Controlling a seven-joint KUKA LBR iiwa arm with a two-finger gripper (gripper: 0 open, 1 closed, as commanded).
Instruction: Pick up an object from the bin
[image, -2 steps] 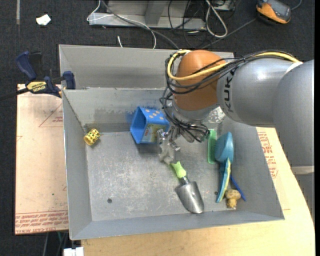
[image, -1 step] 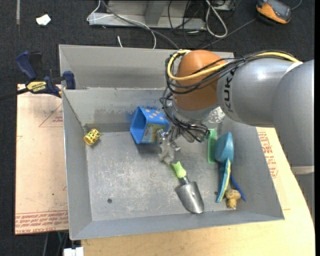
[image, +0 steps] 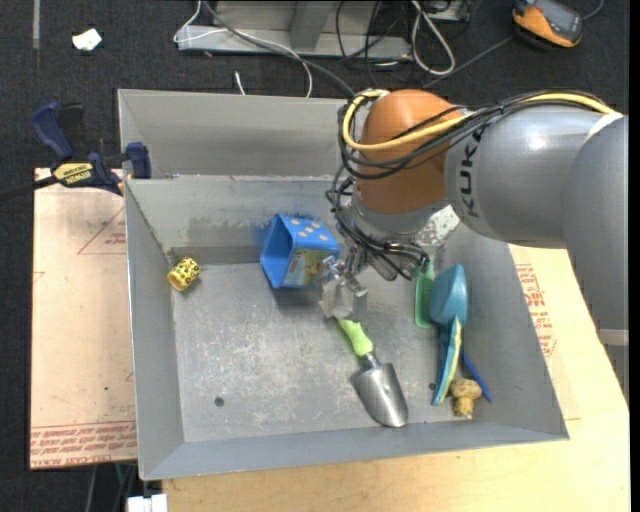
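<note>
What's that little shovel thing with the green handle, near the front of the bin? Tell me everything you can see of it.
It is a small scoop with a dull silver, metal-looking bowl and a light green handle, plastic by its look. It lies on the bin floor, slanted, bowl near the front wall, handle pointing toward the middle. The handle's upper end reaches the robot's jaws; whether they touch it I cannot tell. No other loose thing touches it.

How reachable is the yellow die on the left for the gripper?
Probably yes: the yellow die lies alone on bare floor. The blue box stands between it and the gripper, and the bin wall is close.
</note>
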